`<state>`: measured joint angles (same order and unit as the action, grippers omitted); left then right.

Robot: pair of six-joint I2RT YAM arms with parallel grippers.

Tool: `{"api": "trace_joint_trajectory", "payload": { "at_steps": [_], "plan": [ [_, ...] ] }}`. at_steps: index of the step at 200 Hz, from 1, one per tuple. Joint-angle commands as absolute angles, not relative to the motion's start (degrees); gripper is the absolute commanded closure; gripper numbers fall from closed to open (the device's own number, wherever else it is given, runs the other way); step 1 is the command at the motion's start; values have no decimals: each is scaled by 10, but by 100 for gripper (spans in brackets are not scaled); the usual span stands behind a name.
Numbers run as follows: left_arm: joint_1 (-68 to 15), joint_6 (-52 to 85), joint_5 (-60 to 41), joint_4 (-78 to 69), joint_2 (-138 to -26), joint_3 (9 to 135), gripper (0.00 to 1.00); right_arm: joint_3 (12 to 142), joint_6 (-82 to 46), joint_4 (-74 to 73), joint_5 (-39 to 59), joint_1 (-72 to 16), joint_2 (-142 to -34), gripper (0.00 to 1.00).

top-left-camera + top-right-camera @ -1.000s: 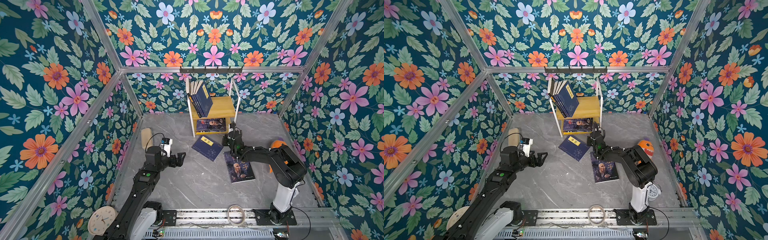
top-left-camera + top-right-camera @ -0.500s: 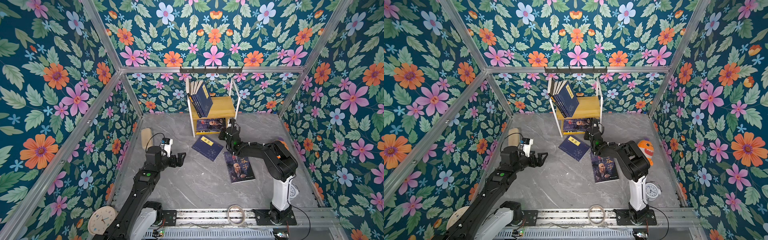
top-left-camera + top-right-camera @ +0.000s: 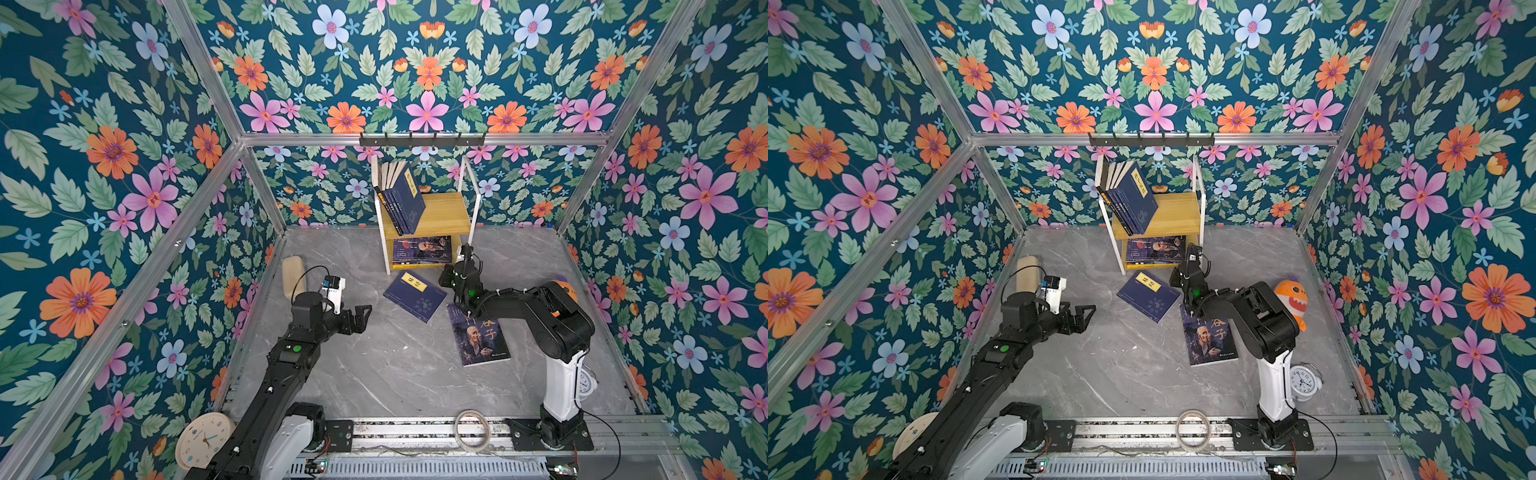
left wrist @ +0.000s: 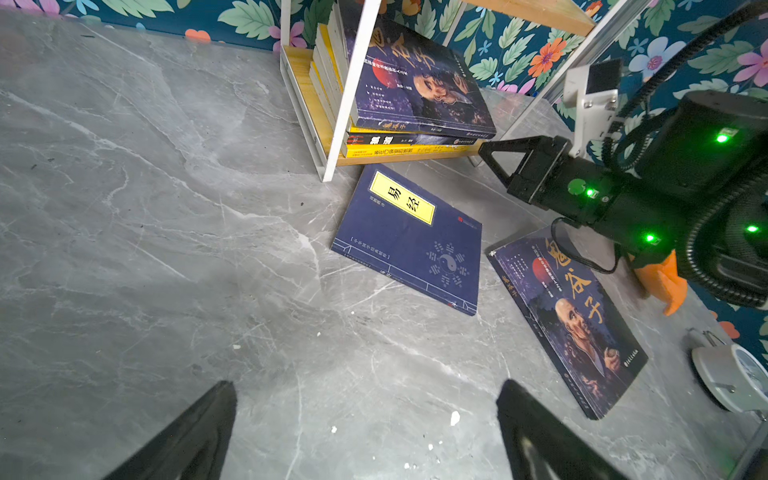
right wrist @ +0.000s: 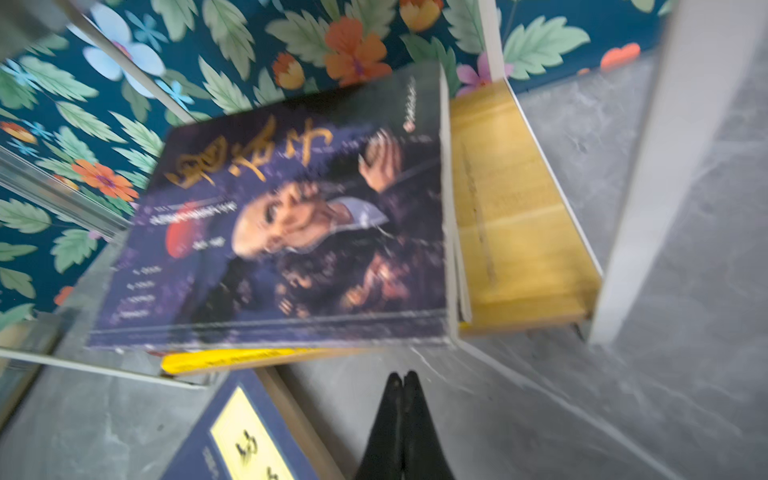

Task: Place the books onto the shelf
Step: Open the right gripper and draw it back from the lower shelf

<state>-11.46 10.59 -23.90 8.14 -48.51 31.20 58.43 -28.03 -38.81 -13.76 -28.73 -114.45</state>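
just beside the shelf (image 5: 519, 232) the right gripper (image 5: 402, 380) sits pinched closed

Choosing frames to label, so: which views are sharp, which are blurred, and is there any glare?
Right wrist view: motion-blurred, the portrait book on the shelf smeared. Left wrist view: sharp, the title on the navy book readable. Both top views: sharp, evenly lit, no strong glare.

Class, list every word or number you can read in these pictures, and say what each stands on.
"易经": yellow label on the navy book on the floor.
"鬼谷子": cover of the portrait book on the floor.
"鬼谷子": cover of the top book on the shelf's lower board.
"狼道": spine of the dark book under it.
Unreadable: fine print, leaning books' labels, round clock, alarm clock.
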Motion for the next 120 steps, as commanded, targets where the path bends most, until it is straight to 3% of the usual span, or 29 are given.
{"api": "trace_joint_trajectory", "payload": {
  "at_steps": [1,120],
  "plan": [
    [-115,109,-238,63,-486,311,0,583,-284,-402,-139,-288,-1134,100],
    [-113,109,-239,64,-486,311,0,652,-266,-379,-136,-285,-1168,100]
  ]
}}
